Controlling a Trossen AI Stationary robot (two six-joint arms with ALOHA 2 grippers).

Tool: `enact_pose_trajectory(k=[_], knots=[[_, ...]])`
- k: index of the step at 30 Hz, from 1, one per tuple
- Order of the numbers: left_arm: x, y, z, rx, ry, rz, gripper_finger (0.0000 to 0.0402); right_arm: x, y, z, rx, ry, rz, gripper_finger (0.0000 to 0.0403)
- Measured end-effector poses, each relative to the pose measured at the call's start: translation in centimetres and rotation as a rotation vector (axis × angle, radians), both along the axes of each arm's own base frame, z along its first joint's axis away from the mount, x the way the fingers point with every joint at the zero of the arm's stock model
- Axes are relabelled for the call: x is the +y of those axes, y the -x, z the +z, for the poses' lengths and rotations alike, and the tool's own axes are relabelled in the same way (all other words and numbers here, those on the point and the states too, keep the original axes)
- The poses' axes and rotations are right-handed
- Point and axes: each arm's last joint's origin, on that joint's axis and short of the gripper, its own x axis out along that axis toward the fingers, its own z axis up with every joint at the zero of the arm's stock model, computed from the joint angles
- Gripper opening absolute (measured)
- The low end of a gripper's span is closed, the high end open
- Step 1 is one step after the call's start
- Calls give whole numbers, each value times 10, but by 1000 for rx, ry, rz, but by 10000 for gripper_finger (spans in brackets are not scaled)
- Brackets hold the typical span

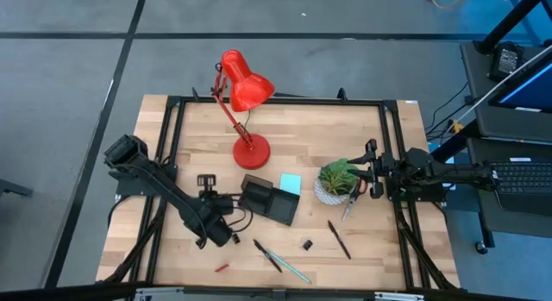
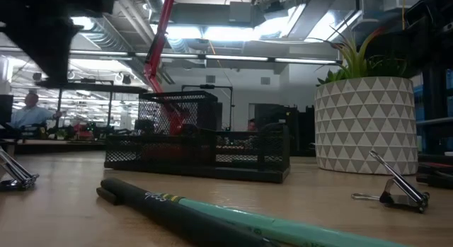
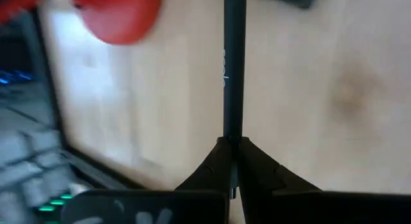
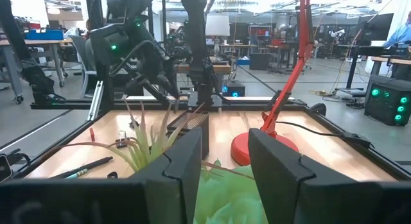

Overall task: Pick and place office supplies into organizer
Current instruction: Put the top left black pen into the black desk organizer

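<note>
L gripper (image 3: 232, 153) pinches thin matte-black pen (image 3: 234, 63), at 9 o'clock of black mesh organizer (image 1: 269, 200). R gripper (image 4: 222, 161) fingers apart w/ nothing between, over plant (image 1: 338, 178).

Setting: I am working in an open robotics lab or workshop. I am seeing a pale wooden table (image 1: 285, 249) in a black metal frame (image 1: 276, 101), grey concrete floor (image 1: 69, 68), exposed ceiling ducts with strip lights (image 2: 233, 27), rows of workbenches (image 4: 32, 41), a black keyboard (image 1: 522, 176), and a seated person (image 2: 28, 112) beyond.
</note>
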Motion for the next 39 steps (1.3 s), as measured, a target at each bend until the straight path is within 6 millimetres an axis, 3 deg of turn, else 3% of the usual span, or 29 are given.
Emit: enact_pose_trajectory(k=[11,21,32,39], knots=[[27,-6,9,163,-155,-154,5,0,0,0,0,3,0,132],[25,-23,39,103,-270,-330,5,0,0,0,1,41,-4,132],[33,-33,42,213,-467,-562,4,0,0,0,1,47,-4,132],[28,-48,25,332,-595,-682,5,0,0,0,3,43,-4,132]])
